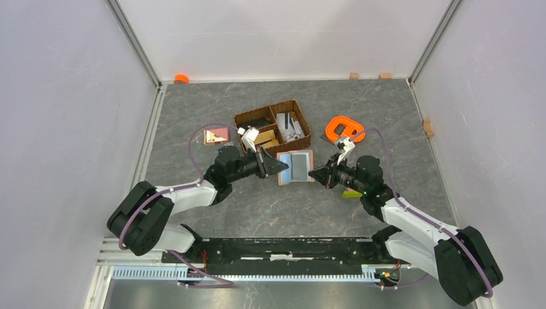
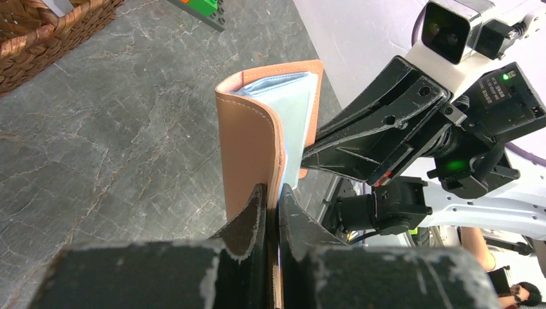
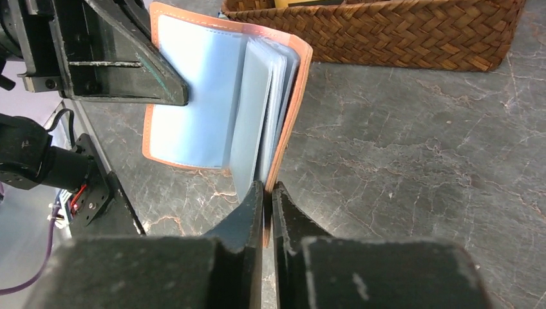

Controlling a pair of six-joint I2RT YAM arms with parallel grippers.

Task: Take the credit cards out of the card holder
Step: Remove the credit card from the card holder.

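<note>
The left jaws are pressed together on the left cover of the card holder (image 1: 295, 167), with the fingertips (image 2: 252, 217) pinching its tan edge. The right jaws are closed too, their fingertips (image 3: 248, 219) clamping the edge of the opposite cover. From above, the holder is spread open near the middle of the surface (image 1: 257, 212), the left jaws at its 9 o'clock and the right jaws at its 3 o'clock.

A woven basket (image 1: 264, 109) stands at the holder's 11 o'clock, close to it but not touching. Its right compartment holds grey-white credit cards (image 1: 291, 127) lying loosely. The left compartments hold a dark item and tan blocks that are too small to name.

Both wrist views show pale blue sleeves fanned between the covers, which the top view flattens into one panel. Whether any card sits in them cannot be told. Only the top view shows most of the basket's inside, an orange ring (image 1: 341, 129) at the holder's 2 o'clock, and a pink-and-tan piece (image 1: 216, 136) at its 10 o'clock.
</note>
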